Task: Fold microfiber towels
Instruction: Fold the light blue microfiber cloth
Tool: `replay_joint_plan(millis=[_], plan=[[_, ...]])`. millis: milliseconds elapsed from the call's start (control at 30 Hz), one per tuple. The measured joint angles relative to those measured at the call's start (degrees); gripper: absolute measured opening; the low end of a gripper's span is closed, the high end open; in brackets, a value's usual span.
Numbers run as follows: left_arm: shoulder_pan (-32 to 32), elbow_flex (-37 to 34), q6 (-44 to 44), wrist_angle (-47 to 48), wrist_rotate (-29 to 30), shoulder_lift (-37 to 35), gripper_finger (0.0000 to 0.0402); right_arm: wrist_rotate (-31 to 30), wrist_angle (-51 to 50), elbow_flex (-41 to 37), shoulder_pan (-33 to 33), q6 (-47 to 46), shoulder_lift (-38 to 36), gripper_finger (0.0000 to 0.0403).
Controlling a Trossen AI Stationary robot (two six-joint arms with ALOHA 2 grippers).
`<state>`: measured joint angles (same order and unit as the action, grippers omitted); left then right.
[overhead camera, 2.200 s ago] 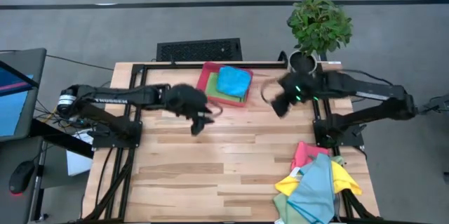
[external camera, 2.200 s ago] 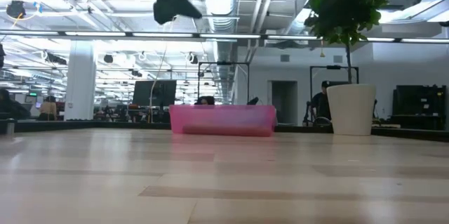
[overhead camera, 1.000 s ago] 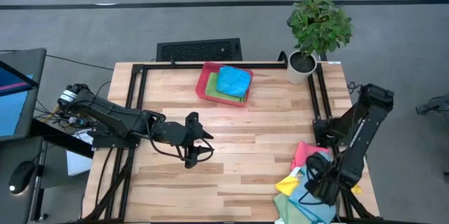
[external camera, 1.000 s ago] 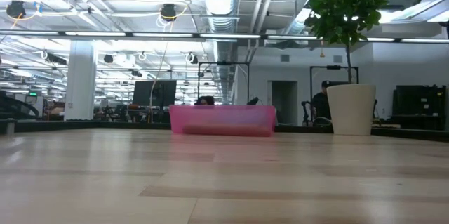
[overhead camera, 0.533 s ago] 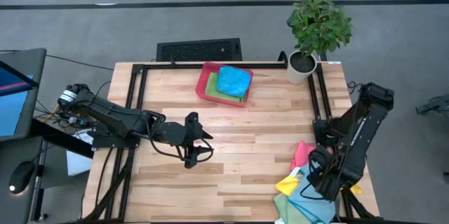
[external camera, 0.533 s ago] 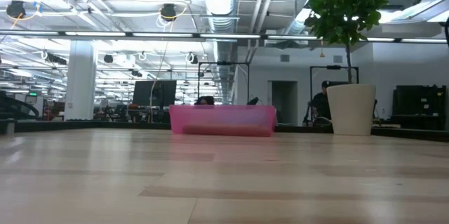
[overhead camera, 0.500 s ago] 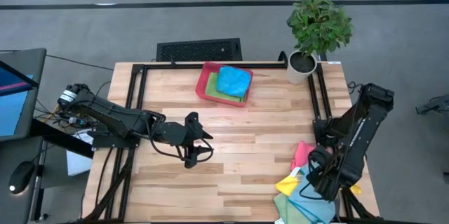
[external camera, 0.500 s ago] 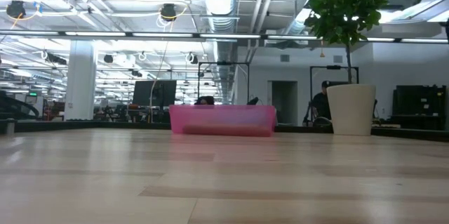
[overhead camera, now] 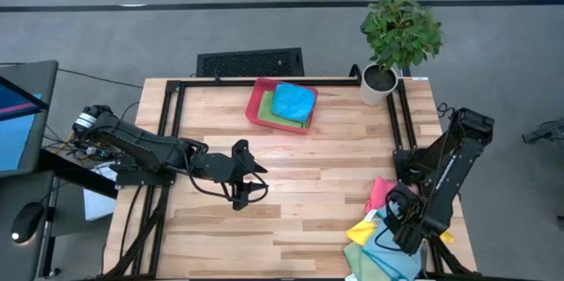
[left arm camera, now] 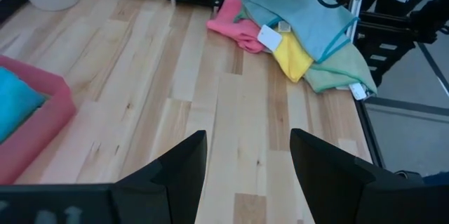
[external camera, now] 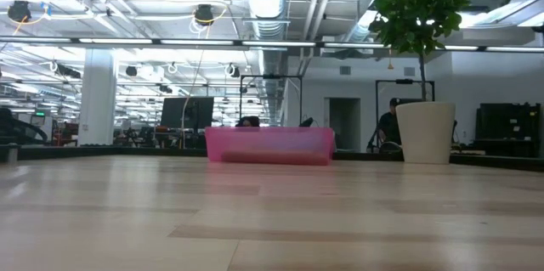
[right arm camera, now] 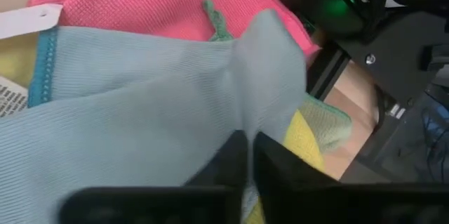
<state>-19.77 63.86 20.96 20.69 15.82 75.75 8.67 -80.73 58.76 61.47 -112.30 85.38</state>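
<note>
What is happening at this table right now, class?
The right gripper is down in the heap of unfolded towels at the table's near right corner, shut on the light blue towel. The left gripper hovers open over the bare middle of the table. Folded towels already lie in the red tray.

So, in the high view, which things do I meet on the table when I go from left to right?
left gripper → red tray holding folded towels → potted plant → right gripper on the pile of loose towels.
</note>
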Motion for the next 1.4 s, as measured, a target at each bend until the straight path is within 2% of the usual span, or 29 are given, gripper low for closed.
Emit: replay_joint_plan(millis=[67,200,300,400,500,667,833,1033,1267,1400], plan=[[0.00,0.00,0.11,0.23,-0.01,0.00,0.0198,-0.87,-0.01,0.01,0.00,0.24,0.00,0.0016],[0.14,-0.01,0.63,0.62,-0.08,-0.92,0.0198,-6.55,-0.78,2.66,-1.73,2.71,0.00,0.0029],[0.44,0.76,0.71,0.45,-0.52,-2.78,0.0198,-13.35,-2.86,7.25,-4.31,7.13,0.00,0.0019],[0.44,0.87,0.57,0.37,-0.51,-4.65,0.0198,-21.41,-3.93,12.29,-7.56,13.56,0.00,0.0010],[0.42,0.87,-0.24,0.37,-0.96,-5.46,0.0198,-30.30,-3.37,16.37,-11.37,21.99,0.00,0.0019],[0.42,0.87,-0.34,0.35,-3.11,-5.21,0.0198,-40.27,4.99,18.56,-18.74,40.26,0.00,0.0031],[-0.47,0.45,-0.29,0.45,-4.99,-4.42,0.0207,-42.27,16.19,18.56,-24.85,57.67,0.00,0.0021],[-1.59,-5.02,1.21,-2.52,-1.30,-4.42,0.0224,-42.28,28.44,18.59,-28.62,72.46,0.00,0.0029],[-2.60,-17.89,-3.88,-26.62,-1.54,-3.45,0.0227,-42.19,30.21,18.60,-31.54,75.31,0.00,0.0026],[-2.77,-21.75,-9.42,-33.45,1.88,-1.68,0.0227,-42.04,30.24,18.60,-33.19,75.31,0.00,0.0029]])
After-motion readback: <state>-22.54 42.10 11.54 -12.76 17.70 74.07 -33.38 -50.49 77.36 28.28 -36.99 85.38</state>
